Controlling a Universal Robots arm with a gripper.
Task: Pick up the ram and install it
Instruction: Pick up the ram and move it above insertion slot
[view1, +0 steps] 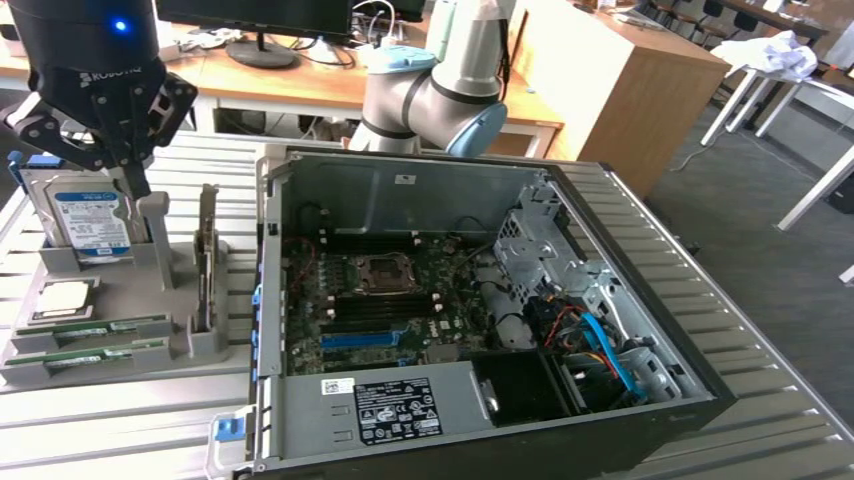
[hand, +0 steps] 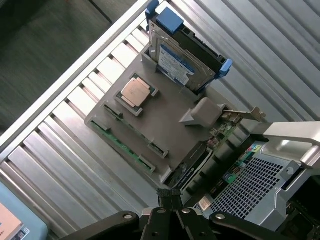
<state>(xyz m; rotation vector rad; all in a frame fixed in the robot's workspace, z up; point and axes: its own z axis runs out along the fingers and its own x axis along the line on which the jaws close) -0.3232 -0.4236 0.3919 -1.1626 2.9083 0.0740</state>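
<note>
Ram (view1: 96, 327) is seated in a slot of the grey holder (view1: 200, 345), lower left of the exterior frame, just under the CPU (view1: 67, 298). Hard drive (view1: 91, 222) stands upright above that, with the expansion card (view1: 207, 255) to its right. Tool (view1: 127, 172) hangs over the drive at upper left, clenched and empty, well apart from the ram. Open PC case (view1: 400, 190) sits mid-frame on the counter (view1: 120, 430).

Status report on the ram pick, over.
End effector shut, empty, above the parts tray. Ram lying in its tray slot, not gripped. Hard drive and expansion card standing close beside it.
</note>
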